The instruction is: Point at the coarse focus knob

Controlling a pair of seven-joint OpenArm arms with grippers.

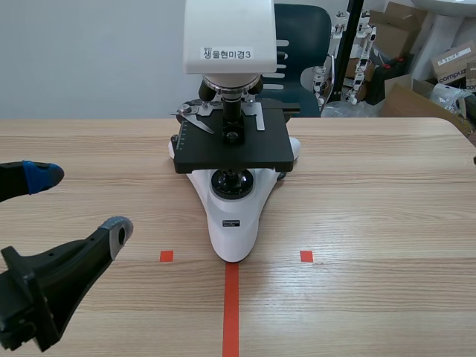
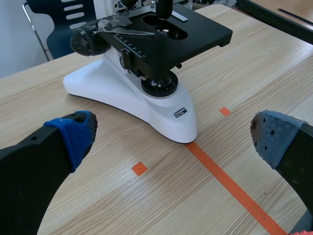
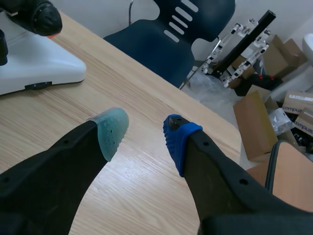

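A white microscope [image 1: 232,216] with a black stage [image 1: 232,141] stands at the table's middle. Its black coarse focus knob [image 2: 88,41] juts from the side of the arm, ahead of my left gripper [image 2: 173,139], which is open and wide, low at the near left [image 1: 78,202], well short of the base. The knob on the other side [image 3: 41,17] shows in the right wrist view above the white base [image 3: 39,68]. My right gripper [image 3: 145,134] is open with nothing between its pads, over bare table off to the side of the microscope. It is out of the scene view.
A dark blue chair [image 1: 301,37] stands behind the table's far edge. Cardboard boxes [image 1: 446,67] and metal rails [image 3: 244,44] lie beyond the far right corner. The table edge [image 3: 195,98] runs close ahead of the right gripper.
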